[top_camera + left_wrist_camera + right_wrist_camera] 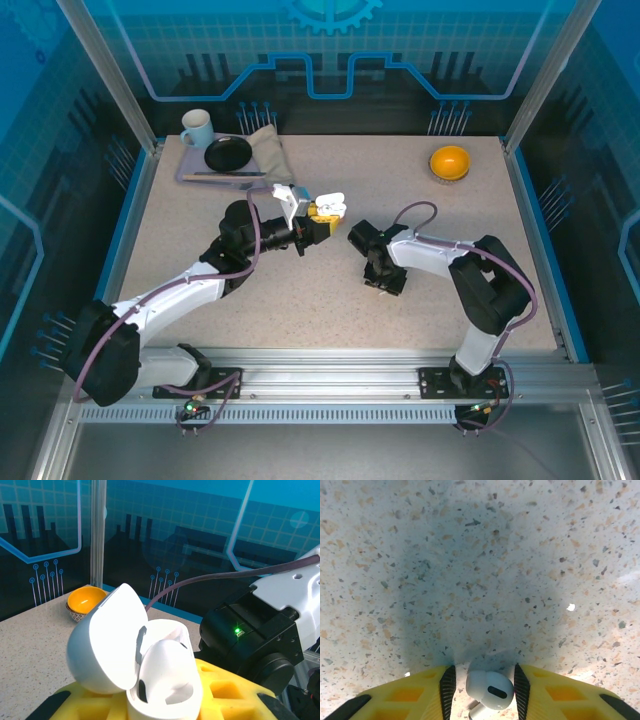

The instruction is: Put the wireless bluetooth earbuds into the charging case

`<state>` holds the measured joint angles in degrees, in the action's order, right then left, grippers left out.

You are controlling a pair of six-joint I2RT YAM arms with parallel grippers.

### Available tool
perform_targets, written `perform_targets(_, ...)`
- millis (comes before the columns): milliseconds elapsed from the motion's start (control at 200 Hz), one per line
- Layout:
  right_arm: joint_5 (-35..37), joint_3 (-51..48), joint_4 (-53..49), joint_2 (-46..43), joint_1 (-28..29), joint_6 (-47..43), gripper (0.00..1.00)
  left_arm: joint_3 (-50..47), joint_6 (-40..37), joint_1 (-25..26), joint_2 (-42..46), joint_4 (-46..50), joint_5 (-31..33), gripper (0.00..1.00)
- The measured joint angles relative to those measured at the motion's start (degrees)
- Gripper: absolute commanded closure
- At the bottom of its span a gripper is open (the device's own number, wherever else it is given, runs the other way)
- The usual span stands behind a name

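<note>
My left gripper (322, 215) is shut on the white charging case (328, 205), held above the table's middle. In the left wrist view the case (165, 680) sits between the yellow fingers (230, 690) with its lid (105, 640) swung open to the left. A white rounded form with a dark slot lies in the case's well. My right gripper (385, 280) points straight down at the table. In the right wrist view a white earbud (490, 689) lies on the speckled surface between the black pads (448, 690). The jaws are open, with a gap on the left side of the bud.
An orange bowl (450, 162) stands at the back right, also seen in the left wrist view (85, 600). A tray (190, 172) with a mug (197, 128), black plate (228, 153) and cloth is at the back left. The right arm's black wrist (250, 635) is close beside the case.
</note>
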<state>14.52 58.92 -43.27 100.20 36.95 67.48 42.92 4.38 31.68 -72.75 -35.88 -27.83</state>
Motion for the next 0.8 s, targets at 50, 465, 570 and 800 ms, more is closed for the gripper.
perform_targets(50, 0.0, -0.1, 0.2, 0.0, 0.0, 0.0, 0.63, 0.0, 0.0, 0.0, 0.0, 0.0, 0.0, 1.00)
perform_targets(465, -1.4, -3.9, 4.7, -3.3, -0.6, 0.0, 0.80, 0.0, 0.0, 0.0, 0.0, 0.0, 0.0, 1.00)
perform_targets(570, -1.8, -5.4, 6.3, -4.7, -1.0, 0.0, 0.81, 0.0, 0.0, 0.0, 0.0, 0.0, 0.0, 1.00)
perform_targets(800, -1.0, -7.2, 5.9, -8.3, -2.0, -1.1, 0.81, 0.0, 0.0, 0.0, 0.0, 0.0, 0.0, 1.00)
